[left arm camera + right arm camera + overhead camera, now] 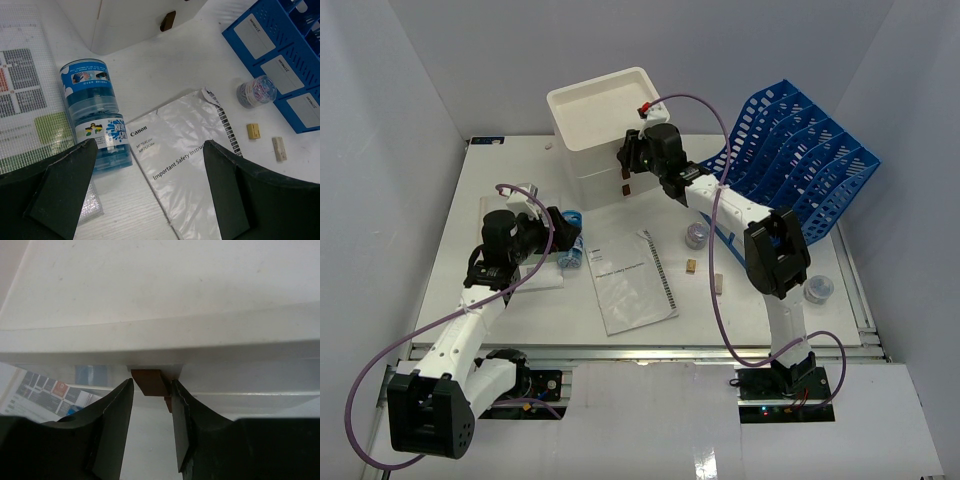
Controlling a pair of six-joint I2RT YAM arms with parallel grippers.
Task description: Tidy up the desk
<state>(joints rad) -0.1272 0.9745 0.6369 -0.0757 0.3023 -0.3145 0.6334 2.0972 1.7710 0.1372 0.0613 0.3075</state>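
Surface: wide white top filling the view, arm bases at its near rail. Judged rigid, heavy and slick. It offers nothing to grasp, so take the loose things on it instead; they would likely slide. Drawer box at far centre, booklet in the middle, blue rack far right. Right pincer flanks the brown handle, jaws at or nearly at contact; clamped or not, cannot tell. Left pincer is spread wide, holding nothing, above the blue tubs beside the booklet.
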